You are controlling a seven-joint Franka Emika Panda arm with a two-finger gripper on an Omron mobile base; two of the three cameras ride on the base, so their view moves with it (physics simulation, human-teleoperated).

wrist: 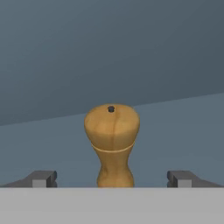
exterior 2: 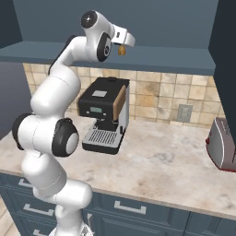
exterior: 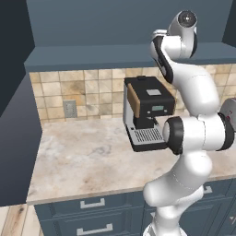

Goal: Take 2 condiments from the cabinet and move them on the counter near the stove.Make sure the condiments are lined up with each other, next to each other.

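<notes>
- Bottle (wrist: 112, 144) first — the tan-orange one with the rounded top stands upright on the cabinet (wrist: 131, 52) shelf, dead centre between the finger tips in the hand view, so the hand looks lined up for a straight grab.
- Gripper (wrist: 112, 179) is spread wide, nothing held; tips sit either side of the bottle's waist, not touching as far as I can tell.
- Arm's stretched way up — elbow folded over the counter (exterior: 78, 161), wrist level with the shelf edge, hand pointing into the cabinet.
- From the right base view the bottle is a small tan blob at the hand, hard to read.
- Coffee machine (exterior 2: 103, 113) sits right below, so a drop would be messy.
</notes>
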